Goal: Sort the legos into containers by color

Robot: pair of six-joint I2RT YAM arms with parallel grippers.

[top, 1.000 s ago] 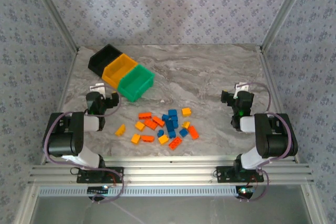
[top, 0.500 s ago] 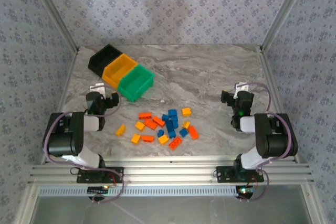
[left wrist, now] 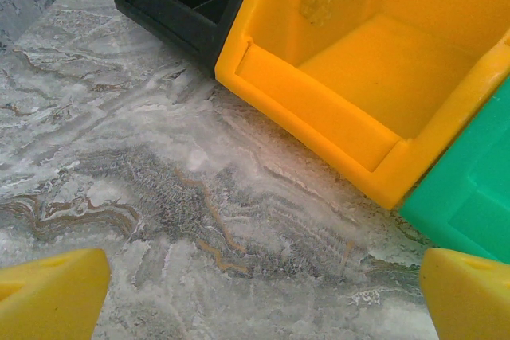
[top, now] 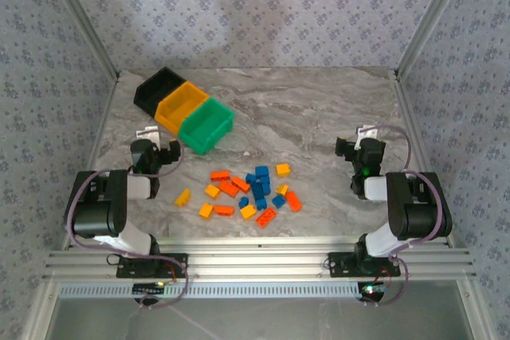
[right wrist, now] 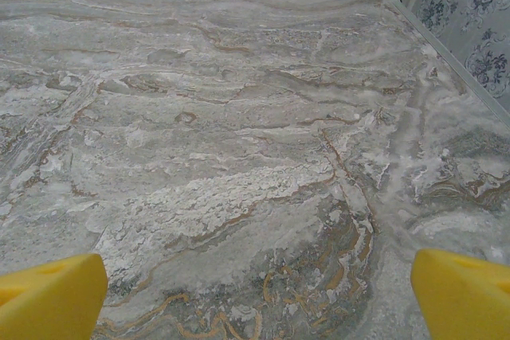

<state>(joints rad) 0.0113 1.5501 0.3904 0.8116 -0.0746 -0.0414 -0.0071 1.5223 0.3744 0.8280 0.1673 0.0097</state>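
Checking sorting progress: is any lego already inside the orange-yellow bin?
No, the floor of the orange-yellow bin is bare in the left wrist view, and the legos lie loose on the table.

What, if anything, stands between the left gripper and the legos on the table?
Nothing visible does: only bare table lies between the open left gripper and the legos. The containers sit beyond the gripper, off that path.

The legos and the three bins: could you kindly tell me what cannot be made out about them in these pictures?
Legos, top external view: too small and bunched for an exact count.
Black bin, top external view: inside too dark to read; the left wrist view's top edge cuts it off.
Green bin, left wrist view: cut off by the right edge, inside hidden.
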